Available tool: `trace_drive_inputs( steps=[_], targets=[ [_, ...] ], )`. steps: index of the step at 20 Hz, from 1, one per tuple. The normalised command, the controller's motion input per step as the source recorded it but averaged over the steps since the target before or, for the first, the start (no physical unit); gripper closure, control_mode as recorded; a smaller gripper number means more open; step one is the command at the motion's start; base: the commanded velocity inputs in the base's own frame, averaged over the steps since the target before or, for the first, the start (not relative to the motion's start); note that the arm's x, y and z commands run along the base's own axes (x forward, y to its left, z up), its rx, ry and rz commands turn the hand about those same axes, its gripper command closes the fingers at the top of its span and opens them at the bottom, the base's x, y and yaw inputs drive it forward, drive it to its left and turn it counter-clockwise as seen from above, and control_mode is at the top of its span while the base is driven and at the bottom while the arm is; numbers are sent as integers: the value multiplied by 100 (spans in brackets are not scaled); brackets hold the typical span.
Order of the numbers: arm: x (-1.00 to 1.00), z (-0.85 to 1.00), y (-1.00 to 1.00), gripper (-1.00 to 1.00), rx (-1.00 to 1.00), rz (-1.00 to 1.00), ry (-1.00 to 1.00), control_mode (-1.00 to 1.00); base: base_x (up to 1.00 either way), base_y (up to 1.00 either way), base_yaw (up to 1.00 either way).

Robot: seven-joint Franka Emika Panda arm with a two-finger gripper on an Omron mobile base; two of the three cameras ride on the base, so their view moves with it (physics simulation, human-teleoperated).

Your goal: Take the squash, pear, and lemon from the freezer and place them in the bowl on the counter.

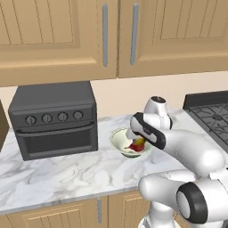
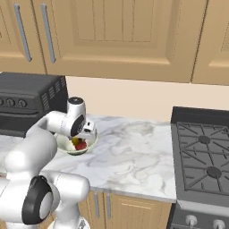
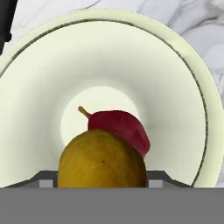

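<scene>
Hand view: hand (image 3: 102, 181) seemingly gripping yellow lemon (image 3: 102, 159) over bowl (image 3: 39, 109) holding red pear (image 3: 124, 127).

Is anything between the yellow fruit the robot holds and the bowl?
Yes, the red pear. The round yellow fruit sits in the gripper right over the pale cream round bowl, above the dark red pear lying inside.

Home kitchen: wooden wall cabinets (image 1: 58, 35) with bar handles, marble bench (image 2: 134, 152), toaster oven (image 1: 53, 120), gas stove (image 2: 201, 156), base cabinets (image 1: 67, 216) below.
</scene>
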Motion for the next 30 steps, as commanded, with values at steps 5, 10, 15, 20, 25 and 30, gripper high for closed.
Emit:
trace_drive_inputs(
  steps=[5,10,15,20,25,30],
  targets=[
    [-28,-2,5,100,0,2,-2,-100,0,0,0],
    [-32,-8,2,100,0,0,-11,-100,0,0,0],
    [-30,-20,12,-100,0,0,-5,-100,0,0,0],
    [-7,-23,15,-100,0,0,-1,-100,0,0,0],
    [17,-1,0,-100,1,0,-3,-100,0,0,0],
    [-10,6,-2,-100,4,-2,-2,-100,0,0,0]
  ],
)
